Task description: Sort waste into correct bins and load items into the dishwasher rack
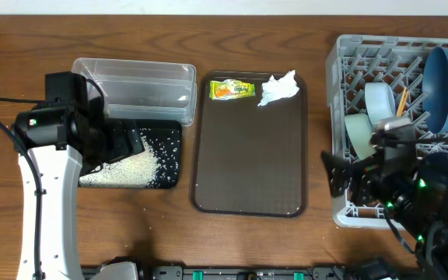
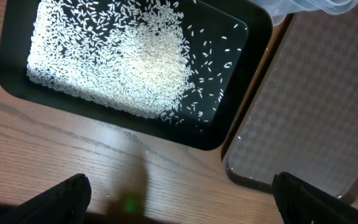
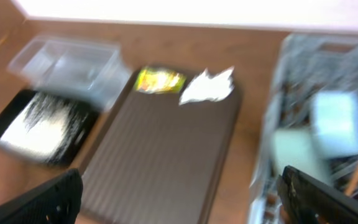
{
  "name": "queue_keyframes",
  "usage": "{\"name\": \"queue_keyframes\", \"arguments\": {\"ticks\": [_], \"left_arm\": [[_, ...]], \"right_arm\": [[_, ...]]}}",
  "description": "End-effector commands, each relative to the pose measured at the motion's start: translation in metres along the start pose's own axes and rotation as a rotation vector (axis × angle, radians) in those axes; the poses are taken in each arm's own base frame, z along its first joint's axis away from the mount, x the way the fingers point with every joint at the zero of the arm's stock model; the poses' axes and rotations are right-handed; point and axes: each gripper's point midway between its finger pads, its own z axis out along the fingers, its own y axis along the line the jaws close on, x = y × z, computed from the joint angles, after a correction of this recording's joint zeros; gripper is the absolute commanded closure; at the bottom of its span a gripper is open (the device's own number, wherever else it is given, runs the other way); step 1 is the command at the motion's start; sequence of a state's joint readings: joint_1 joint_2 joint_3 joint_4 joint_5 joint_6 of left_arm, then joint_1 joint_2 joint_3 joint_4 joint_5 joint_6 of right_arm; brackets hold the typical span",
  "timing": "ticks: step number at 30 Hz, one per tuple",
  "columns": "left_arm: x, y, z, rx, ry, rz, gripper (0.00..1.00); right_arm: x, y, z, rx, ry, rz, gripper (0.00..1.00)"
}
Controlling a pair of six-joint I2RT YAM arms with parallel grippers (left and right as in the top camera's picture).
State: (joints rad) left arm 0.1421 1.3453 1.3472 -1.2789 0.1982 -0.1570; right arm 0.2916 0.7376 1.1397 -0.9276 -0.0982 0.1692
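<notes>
Both pincers were open and held nothing. Left pincer (image 2: pixel 179 199) hung over the black tray (image 1: pixel 176 134), which held the rice (image 2: pixel 110 62). Right pincer (image 3: pixel 179 199) was by the rack (image 1: pixel 339 93). Wrapper (image 1: pixel 232 89) (long axis 3–9) and tissue (image 1: pixel 278 89) lay at the serving tray's (image 1: pixel 247 155) 12 o'clock end. We judged the tissue, at 11 o'clock from the right pincer, nearer that arm. Clear tub (image 1: pixel 134 82) looked empty.

Snack wrapper (image 1: pixel 232 89): print present, too small to read. No other text visible.

I count three bowls (deep-blue (image 1: pixel 446 78), light-blue (image 1: pixel 379 101), pale-green (image 1: pixel 356 132)), two bins (clear tub (image 1: pixel 142 89), black tray (image 1: pixel 179 152)), one wrapper (image 1: pixel 232 89), one tissue (image 1: pixel 278 89), one serving tray (image 1: pixel 247 155), one rack (image 1: pixel 341 70).
</notes>
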Motion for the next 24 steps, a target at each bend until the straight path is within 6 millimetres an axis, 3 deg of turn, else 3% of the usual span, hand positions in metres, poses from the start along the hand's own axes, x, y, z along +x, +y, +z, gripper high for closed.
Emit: {"name": "queue_keyframes", "arguments": {"ticks": [1, 6, 16, 24], "left_arm": [[-0.002, 0.002, -0.006, -0.009, -0.021, -0.002, 0.04], [-0.002, 0.002, -0.006, -0.009, -0.021, -0.002, 0.04], [-0.002, 0.002, -0.006, -0.009, -0.021, -0.002, 0.04], [-0.002, 0.002, -0.006, -0.009, -0.021, -0.002, 0.04]], "right_arm": [[-0.009, -0.039, -0.010, 0.184, -0.140, 0.010, 0.01], [-0.002, -0.056, -0.008, 0.188, -0.337, 0.030, 0.01], [0.073, -0.083, 0.007, 0.258, -0.483, 0.033, 0.01], [0.093, -0.099, 0.045, 0.260, -0.552, 0.025, 0.01]]}}
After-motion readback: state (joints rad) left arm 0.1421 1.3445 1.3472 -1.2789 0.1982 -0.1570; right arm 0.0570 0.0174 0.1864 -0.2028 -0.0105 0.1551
